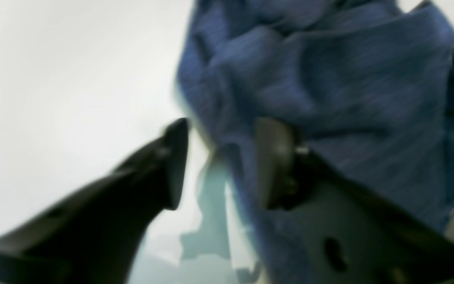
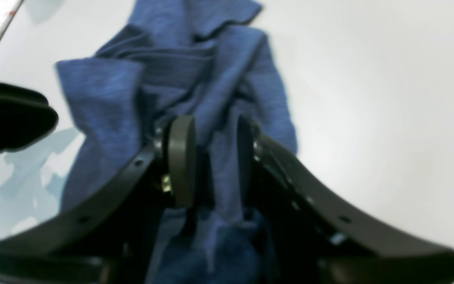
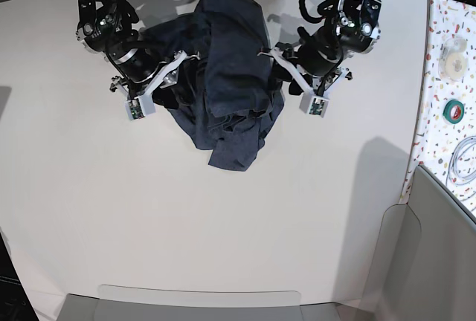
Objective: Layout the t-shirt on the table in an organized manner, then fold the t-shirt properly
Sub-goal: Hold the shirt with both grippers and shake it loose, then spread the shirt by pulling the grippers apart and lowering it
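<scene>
The navy-blue t-shirt [image 3: 230, 76] lies bunched and creased at the far middle of the white table [image 3: 223, 224], stretched between my two arms. My right gripper [image 2: 213, 161] is part open at a fold of the t-shirt [image 2: 172, 71], with cloth showing between its pads. The jaws of my left gripper [image 1: 225, 161] stand apart; the t-shirt [image 1: 329, 79] hangs against the right-hand pad [image 1: 274, 161], and only a blurred cloth edge shows in the gap. In the base view the left gripper [image 3: 271, 53] is at the shirt's right side and the right gripper [image 3: 190, 55] at its left. No lettering shows.
A speckled strip [image 3: 446, 9] runs along the table's right edge, carrying a green tape roll [image 3: 454, 108], a white roll [image 3: 451, 47] and a coiled cable [image 3: 465, 161]. Grey panels stand at the near edge [image 3: 201, 306] and near right corner [image 3: 439, 247].
</scene>
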Robot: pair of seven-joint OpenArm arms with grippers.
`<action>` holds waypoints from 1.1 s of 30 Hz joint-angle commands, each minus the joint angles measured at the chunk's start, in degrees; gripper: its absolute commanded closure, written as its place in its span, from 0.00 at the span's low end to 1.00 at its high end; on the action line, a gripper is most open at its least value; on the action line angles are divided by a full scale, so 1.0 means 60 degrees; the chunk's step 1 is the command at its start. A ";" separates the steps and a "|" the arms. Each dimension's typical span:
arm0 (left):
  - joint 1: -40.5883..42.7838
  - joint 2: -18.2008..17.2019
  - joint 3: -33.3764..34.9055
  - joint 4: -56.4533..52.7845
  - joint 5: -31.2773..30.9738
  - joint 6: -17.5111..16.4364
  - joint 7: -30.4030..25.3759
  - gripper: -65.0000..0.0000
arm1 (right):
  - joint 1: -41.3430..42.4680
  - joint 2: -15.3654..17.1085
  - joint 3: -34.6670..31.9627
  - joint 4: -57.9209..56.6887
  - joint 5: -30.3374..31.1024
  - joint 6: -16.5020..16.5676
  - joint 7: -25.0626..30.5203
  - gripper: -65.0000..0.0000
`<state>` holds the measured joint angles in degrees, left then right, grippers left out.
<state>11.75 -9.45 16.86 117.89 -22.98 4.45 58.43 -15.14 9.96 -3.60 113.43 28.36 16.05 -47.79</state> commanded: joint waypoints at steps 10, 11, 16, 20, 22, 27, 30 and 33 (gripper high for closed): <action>-0.0617 0.0601 0.0801 0.0199 -0.0045 -0.0031 -0.0237 0.45 | -0.0181 0.0004 0.0035 0.0151 0.0116 0.0057 0.0251 0.72; -0.0617 0.0601 0.1006 0.0199 -0.0045 -0.0031 -0.0237 0.45 | -0.0181 0.0048 0.0050 0.0151 0.0116 0.0057 0.0251 0.72; -0.0588 0.0572 0.1886 0.0184 -0.0045 -0.0060 -0.0325 0.46 | -0.0151 0.0004 0.0050 0.0151 0.0116 0.0057 0.0251 0.72; -0.0647 0.0557 0.1900 0.0140 -0.0030 -0.0075 -0.0340 0.63 | -0.0122 -0.0011 0.0035 0.0136 0.0116 0.0057 0.0251 0.72; -0.0676 0.0557 0.1856 0.0052 -0.0030 -0.0045 -0.0340 0.80 | -0.0122 -0.0011 0.0050 0.0136 0.0116 0.0057 0.0251 0.72; -0.0793 0.0557 0.0728 0.0037 -0.0030 -0.0075 -0.0354 1.00 | -0.0137 0.0004 0.0050 0.0136 0.0116 0.0057 0.0251 0.72; -0.0793 0.0557 -0.0180 0.0081 -0.0030 -0.0075 -0.0354 1.00 | -0.0122 0.0004 0.0050 0.0136 0.0116 0.0057 0.0251 0.72; -0.0793 0.0557 -0.1235 0.0096 -0.0030 -0.0089 -0.0354 1.00 | -0.0137 0.0004 0.0050 0.0121 0.0101 0.0057 0.0251 0.72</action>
<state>7.51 -6.17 9.74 117.16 -23.07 3.99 57.60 -16.34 9.67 -3.46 113.38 28.38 16.08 -47.79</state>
